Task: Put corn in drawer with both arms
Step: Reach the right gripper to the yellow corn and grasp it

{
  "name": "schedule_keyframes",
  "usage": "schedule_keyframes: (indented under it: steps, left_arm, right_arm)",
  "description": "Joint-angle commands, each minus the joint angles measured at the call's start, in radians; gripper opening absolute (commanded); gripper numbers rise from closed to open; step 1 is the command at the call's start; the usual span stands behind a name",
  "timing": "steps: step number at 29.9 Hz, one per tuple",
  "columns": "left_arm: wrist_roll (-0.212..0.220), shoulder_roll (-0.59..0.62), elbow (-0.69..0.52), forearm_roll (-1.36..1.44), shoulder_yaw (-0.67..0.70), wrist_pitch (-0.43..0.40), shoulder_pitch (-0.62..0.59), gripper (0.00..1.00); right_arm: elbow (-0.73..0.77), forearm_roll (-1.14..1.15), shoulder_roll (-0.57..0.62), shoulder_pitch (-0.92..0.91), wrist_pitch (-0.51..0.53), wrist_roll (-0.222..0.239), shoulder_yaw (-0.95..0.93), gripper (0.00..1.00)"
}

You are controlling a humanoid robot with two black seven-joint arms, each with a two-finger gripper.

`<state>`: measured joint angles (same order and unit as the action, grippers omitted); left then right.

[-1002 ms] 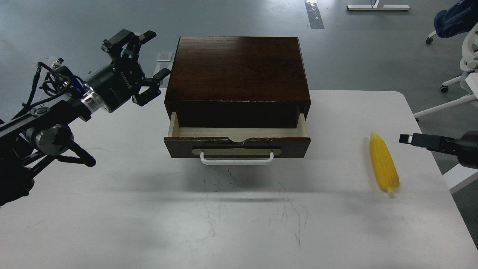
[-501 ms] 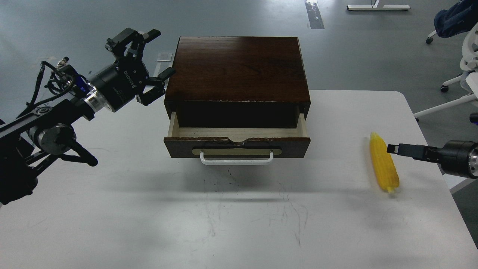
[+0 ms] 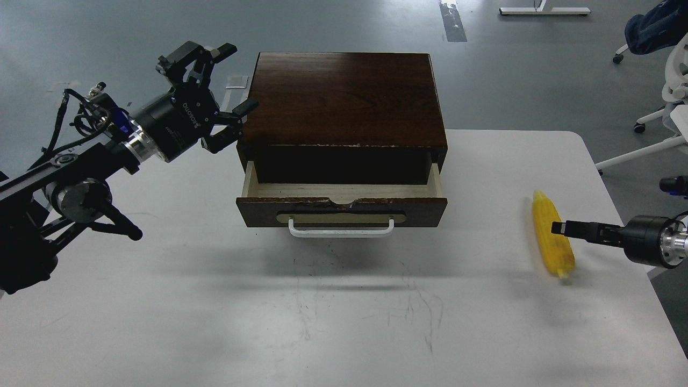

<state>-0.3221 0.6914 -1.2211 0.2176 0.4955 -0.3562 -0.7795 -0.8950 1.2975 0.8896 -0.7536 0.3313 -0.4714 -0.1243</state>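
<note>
Leftmost, the left tool (image 3: 228, 88) hangs spread apart beside the cabinet (image 3: 344, 97), the drawer (image 3: 342, 203) stands part open, and on the desk (image 3: 333, 312) the right tool (image 3: 559, 228), fingers indistinguishable, overlaps the corn (image 3: 549, 223).

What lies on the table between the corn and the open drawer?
Nothing visible. The corn lies right of the drawer with bare table between; the right gripper is already over the corn.
</note>
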Motion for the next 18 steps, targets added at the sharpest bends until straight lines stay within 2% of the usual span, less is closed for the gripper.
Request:
schedule_keyframes:
  steps: [1,9,12,13,16,18]
  left_arm:
    - [0.0,-0.001,0.0,0.0,0.0,-0.001,0.002,0.98]
    - [0.0,0.0,0.0,0.0,0.0,-0.003,0.002,0.98]
    - [0.0,0.0,0.0,0.0,0.0,-0.001,0.003,0.98]
    - [-0.002,0.0,0.0,0.0,0.0,-0.003,0.003,0.98]
    - [-0.002,0.0,0.0,0.0,0.0,-0.001,0.003,0.98]
    - [-0.002,0.0,0.0,0.0,0.0,-0.003,0.005,0.98]
  right_arm:
    - [0.013,-0.004,-0.017,0.008,0.0,0.002,-0.002,0.89]
    - [0.013,-0.014,-0.032,0.03,-0.005,0.011,-0.003,0.7]
    - [0.013,-0.014,-0.041,0.033,-0.005,0.011,-0.003,0.56]
    - [0.013,-0.014,-0.041,0.034,-0.005,0.011,-0.003,0.47]
    - [0.011,-0.014,-0.041,0.039,-0.003,0.011,-0.002,0.32]
    - [0.007,-0.015,-0.038,0.039,-0.001,0.011,-0.002,0.24]
